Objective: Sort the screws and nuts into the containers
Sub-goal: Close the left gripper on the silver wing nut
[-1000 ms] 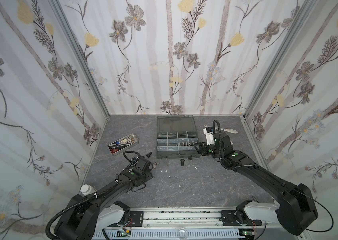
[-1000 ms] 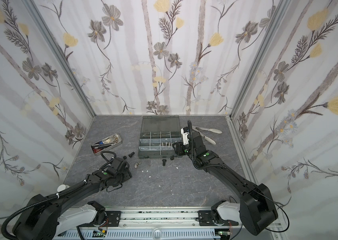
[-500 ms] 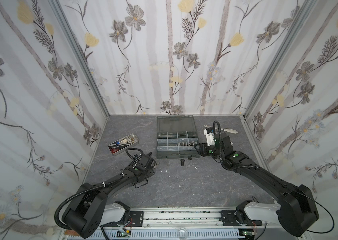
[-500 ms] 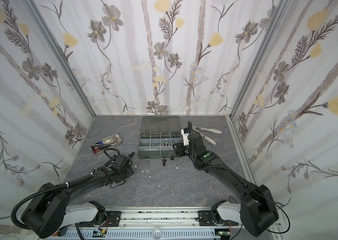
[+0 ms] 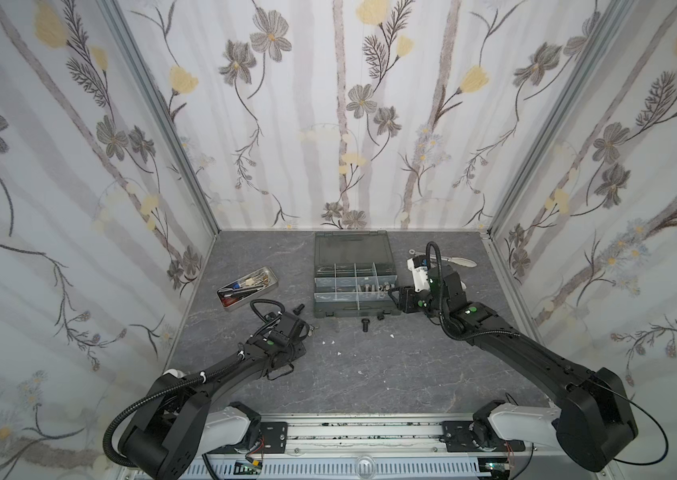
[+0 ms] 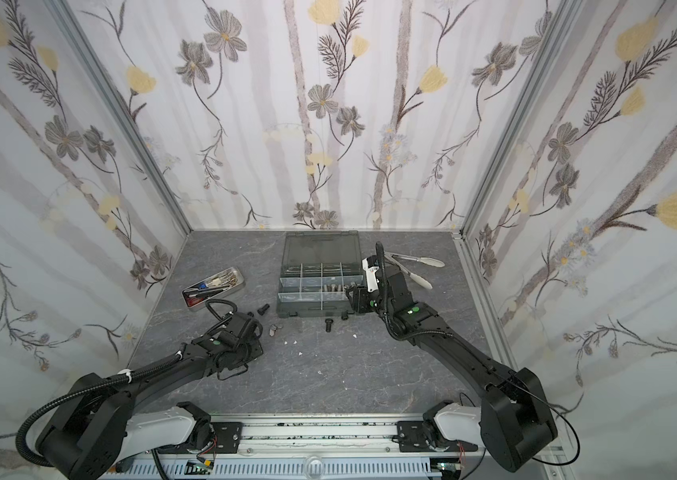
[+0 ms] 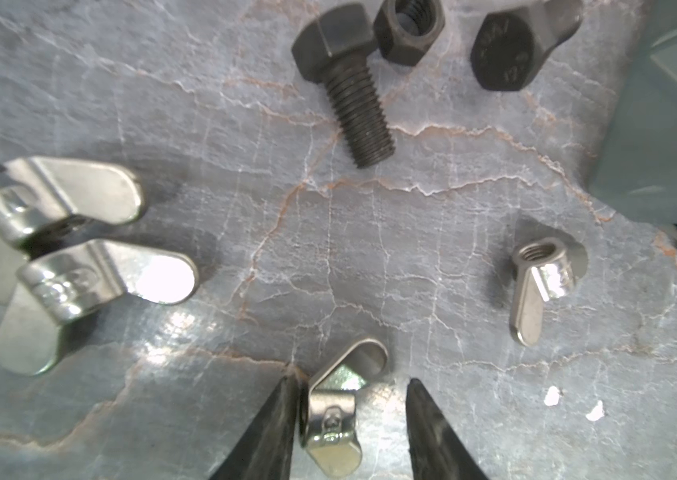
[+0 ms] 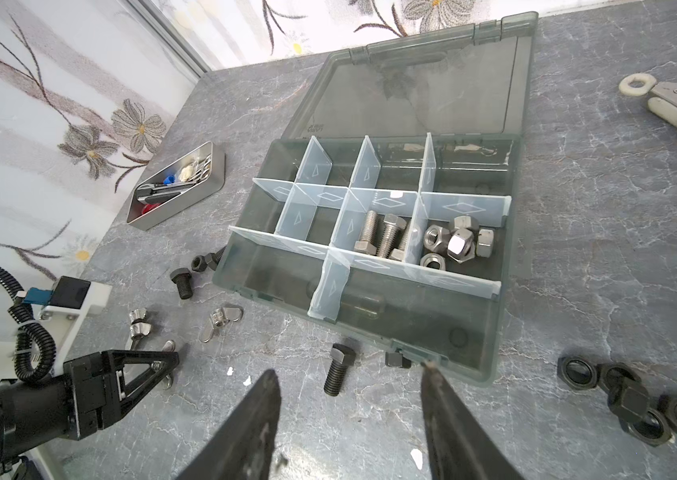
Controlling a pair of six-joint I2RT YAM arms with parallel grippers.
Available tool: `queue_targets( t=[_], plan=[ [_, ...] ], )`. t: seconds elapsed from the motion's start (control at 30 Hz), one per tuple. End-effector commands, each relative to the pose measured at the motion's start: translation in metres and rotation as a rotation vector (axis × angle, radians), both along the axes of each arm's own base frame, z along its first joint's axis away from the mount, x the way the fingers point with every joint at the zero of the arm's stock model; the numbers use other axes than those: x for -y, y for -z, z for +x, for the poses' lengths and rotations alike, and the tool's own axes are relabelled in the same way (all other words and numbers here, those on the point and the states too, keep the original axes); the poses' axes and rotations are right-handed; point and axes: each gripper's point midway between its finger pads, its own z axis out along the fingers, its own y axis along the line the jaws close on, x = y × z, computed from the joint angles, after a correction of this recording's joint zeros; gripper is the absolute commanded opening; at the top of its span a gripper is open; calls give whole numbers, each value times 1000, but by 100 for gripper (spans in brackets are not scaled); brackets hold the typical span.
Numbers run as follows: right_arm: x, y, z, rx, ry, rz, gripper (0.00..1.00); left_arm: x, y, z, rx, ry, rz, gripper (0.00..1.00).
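My left gripper [image 7: 351, 376] stands low over the table, left of the organizer box [image 5: 353, 309]. A silver wing nut [image 7: 337, 415] lies between its fingers: one finger touches it, the other stands apart. More wing nuts [image 7: 70, 249] lie nearby, along with a black screw [image 7: 353, 104] and a black nut [image 7: 407, 29]. My right gripper [image 8: 348, 370] hangs open and empty by the box's front right corner, above a black screw [image 8: 339, 370]. The box's containers hold silver screws [image 8: 382, 239] and silver nuts [image 8: 457, 245]. Black nuts [image 8: 636, 403] are heaped right of the box.
A metal tray [image 5: 226, 305] of tools sits at the left, behind my left arm. Long silver tongs [image 6: 411, 266] lie behind my right arm. The box's clear lid [image 8: 411, 91] lies open flat towards the back wall. White crumbs dot the table's middle.
My left gripper has moved only a little over the wing nuts and its jaws are open around one of them. The right arm has not moved.
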Motion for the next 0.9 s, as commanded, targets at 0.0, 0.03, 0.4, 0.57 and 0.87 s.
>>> queue_targets(
  t=[0.0,0.03,0.4,0.57,0.87],
  plan=[
    [-2,-4,1,15,-4,11,56,-5,6,-6,-44,22,45,44],
    [-2,-3,0,13,-6,13,56,-5,6,-5,-44,26,50,43],
    [1,-2,-2,19,-4,4,56,-11,16,-2,-112,42,147,34],
    [1,-2,-2,25,-6,3,56,-13,12,-6,-117,43,159,31],
    [1,-4,-2,35,-8,5,56,-7,13,-14,-151,77,203,30]
  ],
)
